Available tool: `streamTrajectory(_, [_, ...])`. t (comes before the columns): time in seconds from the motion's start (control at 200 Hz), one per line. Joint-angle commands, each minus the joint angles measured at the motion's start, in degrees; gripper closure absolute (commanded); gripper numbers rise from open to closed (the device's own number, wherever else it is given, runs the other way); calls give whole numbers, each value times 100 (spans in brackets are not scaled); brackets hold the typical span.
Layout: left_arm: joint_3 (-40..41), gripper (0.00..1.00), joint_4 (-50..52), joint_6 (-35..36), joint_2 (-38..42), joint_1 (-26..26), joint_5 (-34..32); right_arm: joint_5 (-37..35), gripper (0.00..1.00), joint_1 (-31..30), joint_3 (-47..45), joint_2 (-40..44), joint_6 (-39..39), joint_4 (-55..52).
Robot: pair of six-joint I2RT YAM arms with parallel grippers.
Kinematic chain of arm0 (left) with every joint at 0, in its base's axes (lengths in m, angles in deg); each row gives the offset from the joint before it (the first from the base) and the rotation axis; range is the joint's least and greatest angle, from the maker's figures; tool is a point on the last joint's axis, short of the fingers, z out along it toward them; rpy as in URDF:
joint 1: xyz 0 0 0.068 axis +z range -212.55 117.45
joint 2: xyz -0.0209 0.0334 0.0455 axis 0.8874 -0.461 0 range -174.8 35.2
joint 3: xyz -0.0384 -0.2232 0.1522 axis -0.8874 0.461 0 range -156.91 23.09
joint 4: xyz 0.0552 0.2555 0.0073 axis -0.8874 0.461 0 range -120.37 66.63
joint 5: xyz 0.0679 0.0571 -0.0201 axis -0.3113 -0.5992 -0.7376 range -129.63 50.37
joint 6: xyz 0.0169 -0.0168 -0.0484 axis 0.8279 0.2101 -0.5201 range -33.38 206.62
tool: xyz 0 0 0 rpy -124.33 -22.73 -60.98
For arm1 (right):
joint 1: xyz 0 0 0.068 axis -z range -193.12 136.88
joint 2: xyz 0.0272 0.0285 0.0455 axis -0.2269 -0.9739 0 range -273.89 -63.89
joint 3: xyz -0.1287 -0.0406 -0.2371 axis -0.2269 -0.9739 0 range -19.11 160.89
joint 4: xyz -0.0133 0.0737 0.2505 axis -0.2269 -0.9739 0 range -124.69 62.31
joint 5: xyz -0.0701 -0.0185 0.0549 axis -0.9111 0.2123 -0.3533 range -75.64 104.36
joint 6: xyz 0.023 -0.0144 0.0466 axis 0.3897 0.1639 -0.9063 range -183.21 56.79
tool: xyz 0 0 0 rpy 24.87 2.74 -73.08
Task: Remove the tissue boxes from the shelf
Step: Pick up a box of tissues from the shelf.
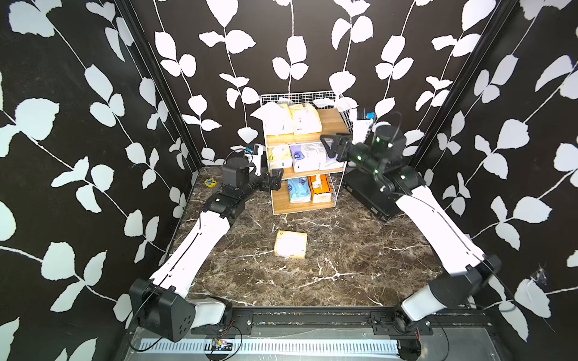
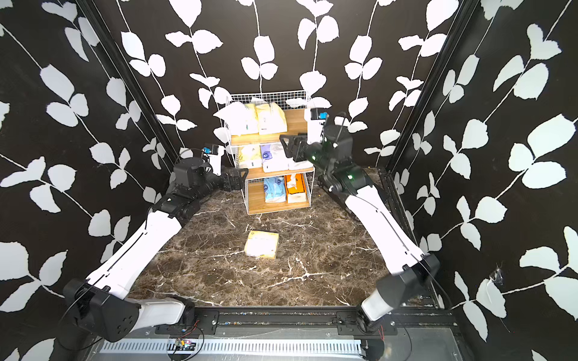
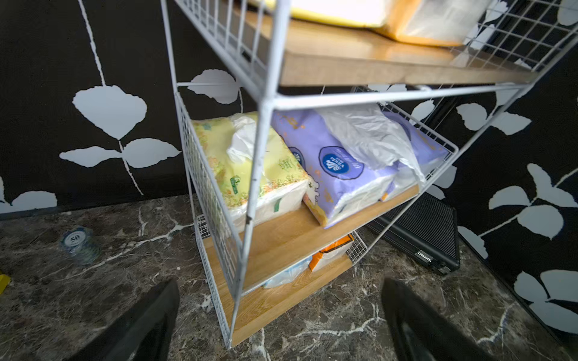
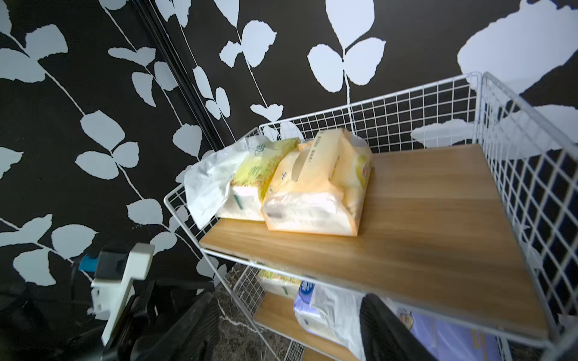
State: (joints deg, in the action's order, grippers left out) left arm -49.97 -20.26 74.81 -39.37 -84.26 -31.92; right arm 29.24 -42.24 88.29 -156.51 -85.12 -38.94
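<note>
Six packs and orange box (image 1: 320, 187) on shelf (image 1: 334, 121): two pale yellow packs (image 1: 292, 119) touching on top board, flowered yellow pack (image 1: 279, 157) and lavender packs (image 1: 308, 157) on middle, light blue pack (image 1: 298, 190) beside the box on bottom. Loose yellow pack (image 1: 291, 244) flat on marble table (image 1: 344, 250), well in front. Right gripper (image 1: 327, 146) at shelf front between top and middle boards, jaws wide, empty. Left gripper (image 1: 276, 178) by front corner, jaws wide, empty

Dark marble tabletop (image 1: 328, 265) walled by black leaf-print wallpaper (image 1: 78, 125).
A flat black case (image 1: 364, 195) lay far right, a small yellow-blue object (image 1: 210, 182) far left.
</note>
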Motion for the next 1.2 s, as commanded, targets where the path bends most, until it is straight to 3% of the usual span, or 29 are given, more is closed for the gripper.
streamTrajectory(0.0, [161, 1, -309, 226, 106, -2, 208, -50, 26, 11, 915, -497, 327, -2])
streamTrajectory(0.195, [-47, 1, -85, 250, -105, 7, 468, -753, 26, 9, 2224, -1503, 582, -337])
streamTrajectory(0.41, [170, 1, -439, -45, -50, 70, 771, -479, 25, 11, 3361, -2346, 653, -836])
streamTrajectory(0.725, [250, 1, -484, -207, 80, 106, 1005, -495, 27, -15, 2959, -2455, 478, -466])
streamTrajectory(0.885, [294, 1, -496, -152, 102, 106, 987, -524, 44, -32, 2858, -2378, 496, -367])
streamTrajectory(1.025, [281, 1, -484, -128, 95, 115, 996, -515, 67, -37, 2854, -2277, 530, -328])
streamTrajectory(1.125, [308, 1, -466, -83, 109, 123, 962, -496, 90, -35, 2850, -2172, 530, -345])
streamTrajectory(1.195, [327, 1, -466, -67, 117, 124, 935, -514, 92, -36, 2823, -2078, 517, -361])
